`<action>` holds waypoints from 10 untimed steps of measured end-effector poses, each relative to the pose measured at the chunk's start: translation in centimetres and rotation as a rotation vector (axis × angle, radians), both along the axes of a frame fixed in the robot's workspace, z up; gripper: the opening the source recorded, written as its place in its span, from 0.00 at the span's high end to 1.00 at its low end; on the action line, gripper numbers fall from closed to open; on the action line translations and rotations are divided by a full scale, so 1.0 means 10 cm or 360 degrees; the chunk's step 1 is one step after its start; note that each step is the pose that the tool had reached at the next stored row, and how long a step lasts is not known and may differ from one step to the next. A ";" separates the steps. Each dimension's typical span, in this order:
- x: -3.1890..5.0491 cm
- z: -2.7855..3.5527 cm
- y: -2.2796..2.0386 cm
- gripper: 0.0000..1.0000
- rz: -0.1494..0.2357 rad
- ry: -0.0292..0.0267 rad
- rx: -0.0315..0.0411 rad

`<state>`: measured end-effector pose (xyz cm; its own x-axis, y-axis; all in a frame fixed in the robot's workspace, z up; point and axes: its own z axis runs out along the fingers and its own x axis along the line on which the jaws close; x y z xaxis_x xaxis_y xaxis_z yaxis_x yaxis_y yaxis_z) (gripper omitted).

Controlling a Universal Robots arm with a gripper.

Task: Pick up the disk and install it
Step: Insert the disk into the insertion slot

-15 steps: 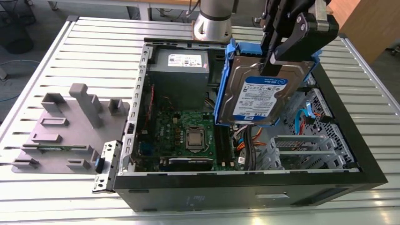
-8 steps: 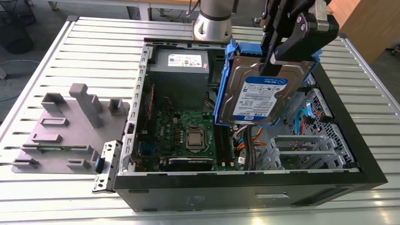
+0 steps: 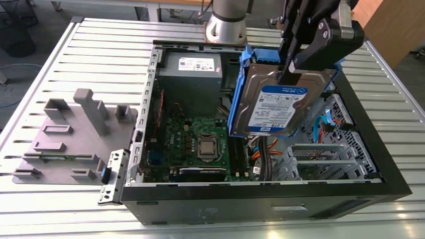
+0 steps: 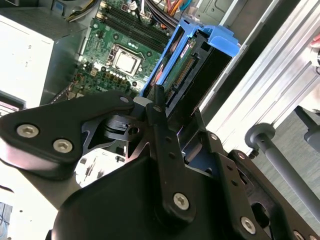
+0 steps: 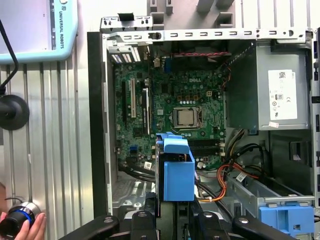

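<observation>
We see the black gripper (image 3: 292,74) clenched on the flat silver blue-railed disk (image 3: 275,107), long axis near upright, label facing near, above the open black computer case (image 3: 265,191).

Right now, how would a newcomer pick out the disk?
Find the open black computer case on the slatted table. Above its middle, the claw holds the disk. Unlike the grey power-supply box, it has blue side rails and a blue-and-white label.
</observation>
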<state>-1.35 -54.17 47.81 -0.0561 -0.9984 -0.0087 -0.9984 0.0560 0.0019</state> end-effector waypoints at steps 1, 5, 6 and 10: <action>0.000 0.000 -0.019 0.65 0.0000 0.00000 -0.0001; 0.000 -0.001 -0.097 0.65 0.0000 -0.00001 -0.0009; 0.000 -0.001 -0.115 0.65 0.0000 0.00000 -0.0012; -0.001 -0.002 -0.177 0.65 0.0000 0.00000 -0.0028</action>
